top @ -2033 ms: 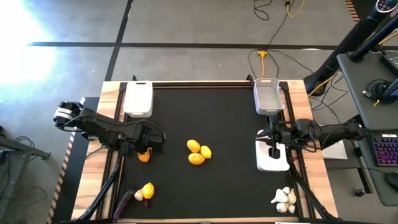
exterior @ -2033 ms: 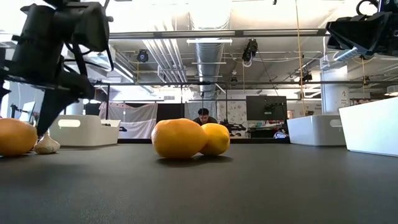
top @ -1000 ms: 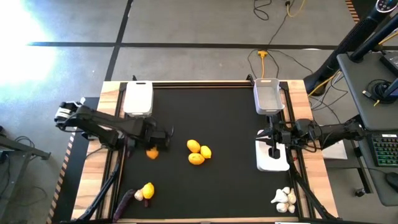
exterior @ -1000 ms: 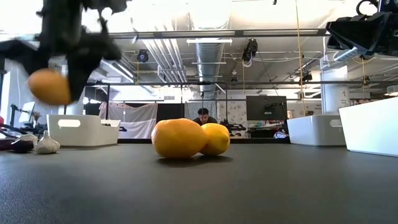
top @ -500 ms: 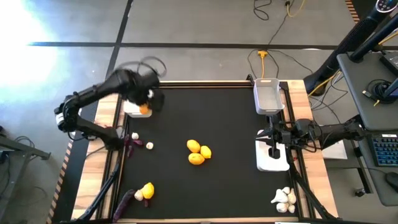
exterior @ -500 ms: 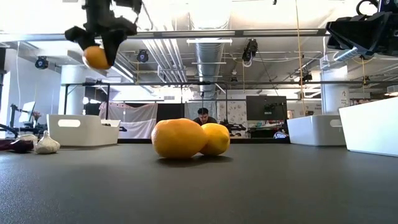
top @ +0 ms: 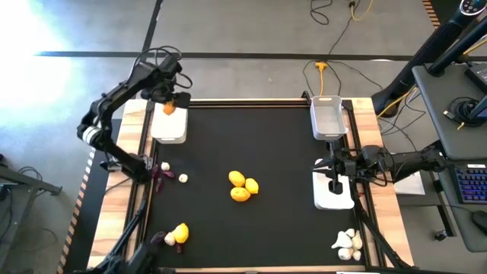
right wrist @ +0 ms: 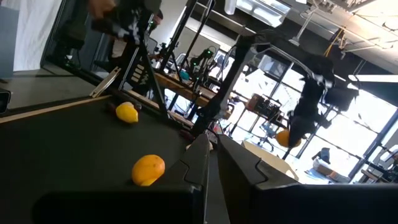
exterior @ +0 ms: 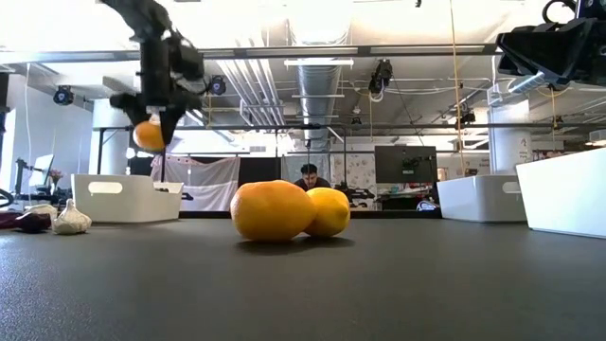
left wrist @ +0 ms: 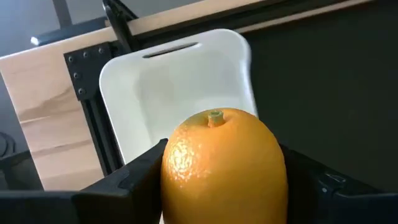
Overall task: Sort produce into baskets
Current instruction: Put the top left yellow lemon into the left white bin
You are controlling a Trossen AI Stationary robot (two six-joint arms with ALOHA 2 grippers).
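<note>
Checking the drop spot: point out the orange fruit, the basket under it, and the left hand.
orange fruit (left wrist: pixel 224 165), left wrist view, middle of its skin.
basket (left wrist: pixel 180 78), left wrist view, bare inner floor.
left hand (top: pixel 168 106), high view, between the fingertips, shut on the orange fruit.

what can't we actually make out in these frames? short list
- Inside of the left basket: low view is level with the table, so its wall hides any contents.
- Right gripper: high view, too small and dark against the near right basket to tell open or shut.
- Garlic bulbs: high view, clumped, exact count unclear.
</note>
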